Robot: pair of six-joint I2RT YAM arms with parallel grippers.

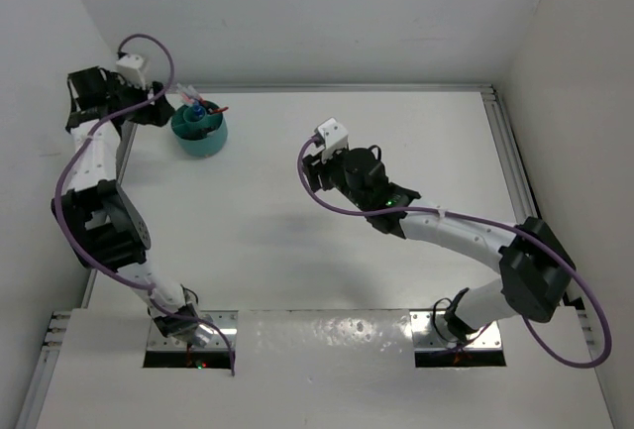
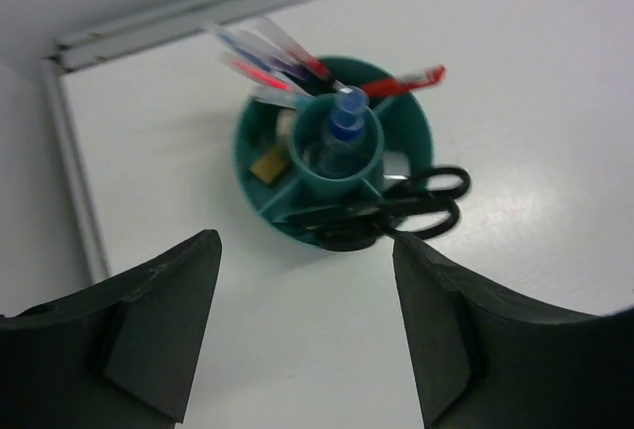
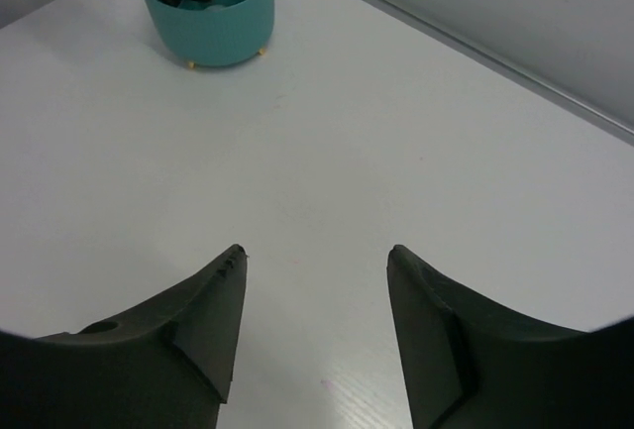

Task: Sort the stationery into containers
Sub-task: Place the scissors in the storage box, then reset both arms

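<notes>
The round teal organiser (image 1: 205,145) stands at the far left of the table. In the left wrist view its wall (image 2: 250,191) rings a central cup that holds the blue-capped bottle (image 2: 347,120). Red, blue and clear pens (image 2: 272,62) and one red pen (image 2: 408,79) lean out of the far compartments. Black-handled scissors (image 2: 421,206) stick out of the near one, and a beige eraser (image 2: 267,164) lies in the left one. My left gripper (image 2: 307,241) is open and empty just short of the organiser. My right gripper (image 3: 317,251) is open and empty over bare table, far from the organiser (image 3: 218,28).
A raised metal rail (image 2: 69,181) runs along the table's left and far edges, close behind the organiser. Grey walls enclose the table. The right arm (image 1: 446,226) lies across the right middle of the table.
</notes>
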